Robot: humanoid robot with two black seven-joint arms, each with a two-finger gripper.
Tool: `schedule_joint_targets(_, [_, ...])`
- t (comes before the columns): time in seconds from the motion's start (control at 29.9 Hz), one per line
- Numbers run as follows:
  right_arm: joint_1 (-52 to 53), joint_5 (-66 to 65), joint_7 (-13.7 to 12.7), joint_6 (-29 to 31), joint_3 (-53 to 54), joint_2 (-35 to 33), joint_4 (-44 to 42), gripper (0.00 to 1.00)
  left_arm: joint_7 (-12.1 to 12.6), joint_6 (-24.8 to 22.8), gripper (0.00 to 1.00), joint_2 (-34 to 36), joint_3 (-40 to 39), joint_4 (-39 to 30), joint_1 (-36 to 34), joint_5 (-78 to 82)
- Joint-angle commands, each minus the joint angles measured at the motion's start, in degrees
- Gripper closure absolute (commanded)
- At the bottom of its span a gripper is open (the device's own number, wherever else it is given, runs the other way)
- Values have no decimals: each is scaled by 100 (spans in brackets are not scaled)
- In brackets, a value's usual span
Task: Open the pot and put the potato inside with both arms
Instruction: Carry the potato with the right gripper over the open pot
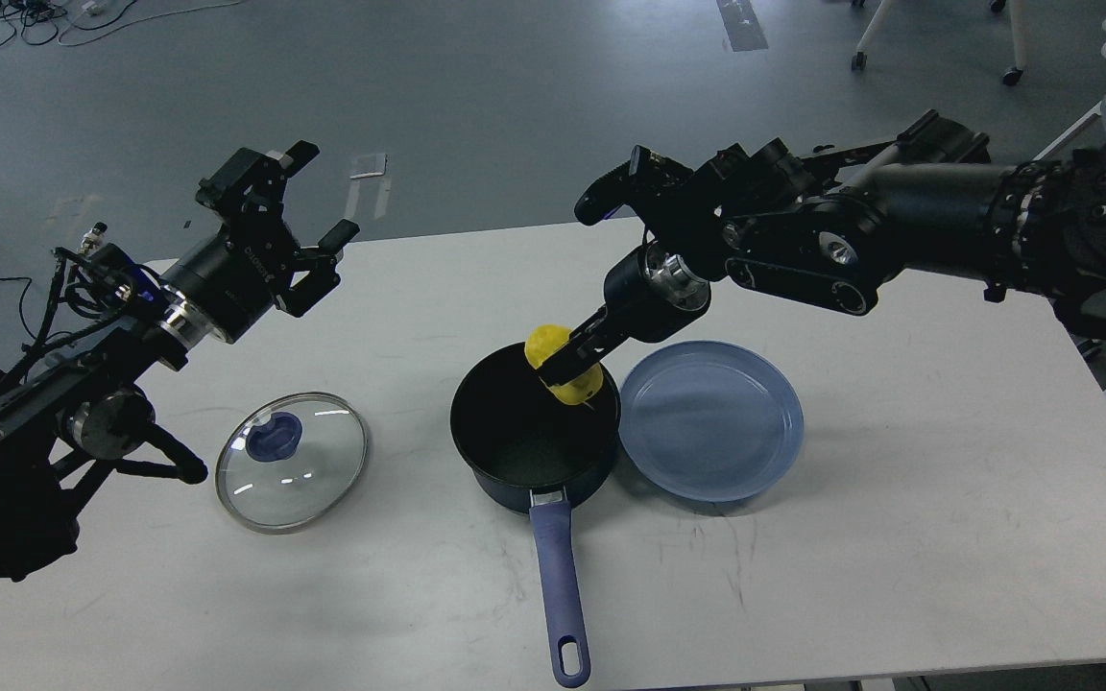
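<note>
The dark navy pot (524, 437) stands open in the middle of the white table, its blue-purple handle (556, 585) pointing toward me. Its glass lid (292, 461) with a blue knob lies flat on the table to the pot's left. My right gripper (567, 369) is shut on the yellow potato (565, 365) and holds it over the pot's far right rim. My left gripper (308, 216) is open and empty, raised above the table's far left, well above the lid.
A flat blue plate (711, 422) lies empty right beside the pot's right side. The table (899, 537) has its front edge near the handle's end. Beyond the table is grey floor with cables and chair legs.
</note>
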Motion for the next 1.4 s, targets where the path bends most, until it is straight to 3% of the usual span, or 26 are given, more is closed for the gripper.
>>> schedule_joint_targets(0.0, [-62,202,0,1,-7,0,7,80,-1,-34,2,4,-42,0,1,0])
schedule_joint_targets(1.1, [-422,1134,0,1,46,0,-239,77,-1,-109,2,13,-42,0,10,0])
schedule_joint_targets(1.27, [-431,1134,0,1,46,0,-212,75,8,-109,2,13,-42,0,10,0])
schedule_joint_targets(1.37, [-431,1160,0,1,55,0,-195,68,-1,-109,2,21,-42,0,19,0])
